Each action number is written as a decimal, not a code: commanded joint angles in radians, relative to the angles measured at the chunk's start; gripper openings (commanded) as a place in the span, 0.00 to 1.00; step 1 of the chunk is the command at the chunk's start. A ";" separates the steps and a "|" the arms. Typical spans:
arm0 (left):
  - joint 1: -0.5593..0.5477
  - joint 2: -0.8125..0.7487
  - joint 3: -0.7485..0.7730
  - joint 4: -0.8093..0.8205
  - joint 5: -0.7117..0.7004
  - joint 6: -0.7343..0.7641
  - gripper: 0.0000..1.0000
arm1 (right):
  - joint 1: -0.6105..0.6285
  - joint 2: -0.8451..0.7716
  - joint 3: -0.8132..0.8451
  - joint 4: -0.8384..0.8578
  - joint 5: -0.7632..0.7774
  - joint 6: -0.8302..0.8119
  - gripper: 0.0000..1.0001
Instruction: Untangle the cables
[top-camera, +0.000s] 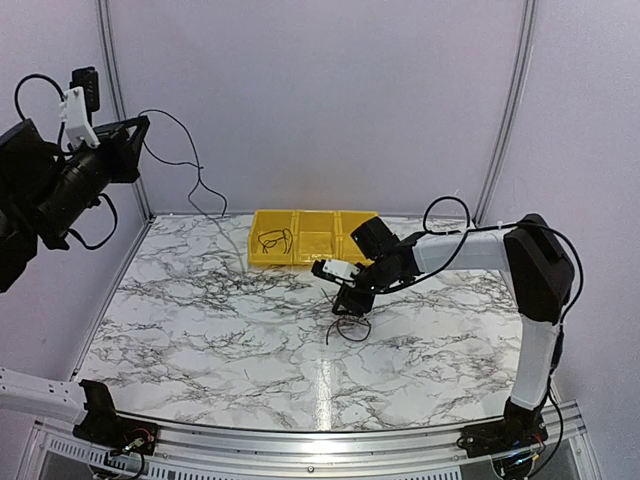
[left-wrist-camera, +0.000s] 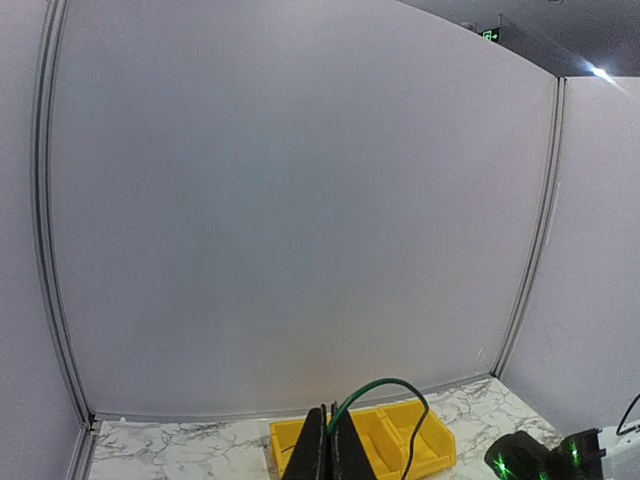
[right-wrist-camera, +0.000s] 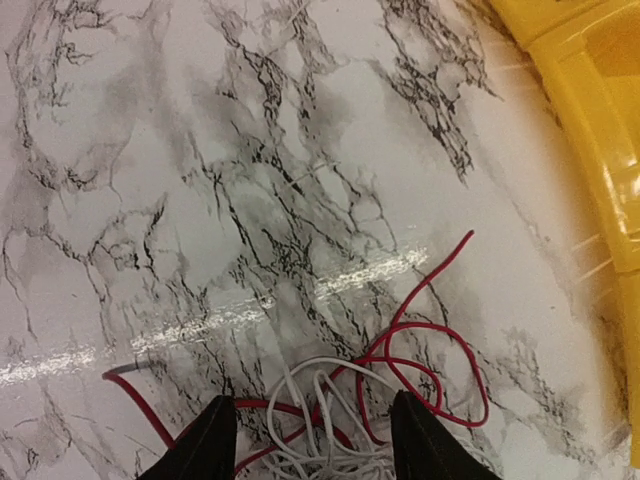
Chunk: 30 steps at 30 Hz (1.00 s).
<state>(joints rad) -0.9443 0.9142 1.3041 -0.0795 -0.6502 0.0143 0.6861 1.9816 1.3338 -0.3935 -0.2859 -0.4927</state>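
The left arm is raised high at the left side, well above the table (top-camera: 200, 340). The left pincer (top-camera: 140, 128) is fully closed: in the left wrist view its two fingers (left-wrist-camera: 318, 450) press together with no gap. A thin dark cable (left-wrist-camera: 385, 385) comes out from between their tips, arches up to the right and drops out of sight in front of the yellow tray (left-wrist-camera: 285, 440). It looks greenish in that view. From above, this strand hangs from the pincer in a loose curve along the back wall and reaches down to the table by the tray's left end. The right arm stretches in from the right, with the right pincer (top-camera: 350, 303) low over the table, just in front of the tray's middle section. Seen from the right wrist, its fingers (right-wrist-camera: 215, 445) stand wide apart and grip nothing. The cables (right-wrist-camera: 330, 420) lie bunched on the marble between and just ahead of the two tips. Whether the tips touch the strands cannot be told. A white cable (right-wrist-camera: 310, 400) is coiled in small loops in the middle of the bunch. A red cable (right-wrist-camera: 440, 345) runs through it, looping out to the right toward the tray and trailing one end off to the left. The tray has three compartments, and the left one holds a small black loop (top-camera: 272, 240) of wire, well apart from the bunch.
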 joint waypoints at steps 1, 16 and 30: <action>0.001 0.050 -0.008 0.017 0.052 -0.030 0.00 | -0.007 -0.120 0.003 -0.010 0.029 -0.032 0.55; 0.002 0.328 0.101 0.008 0.159 -0.085 0.00 | -0.091 -0.287 -0.130 0.104 0.264 -0.142 0.56; 0.028 0.593 0.401 -0.062 0.141 -0.057 0.00 | -0.269 -0.379 -0.163 0.138 0.146 -0.075 0.57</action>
<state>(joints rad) -0.9321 1.4292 1.6161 -0.1181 -0.5091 -0.0757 0.4610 1.6295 1.1713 -0.2771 -0.0776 -0.6086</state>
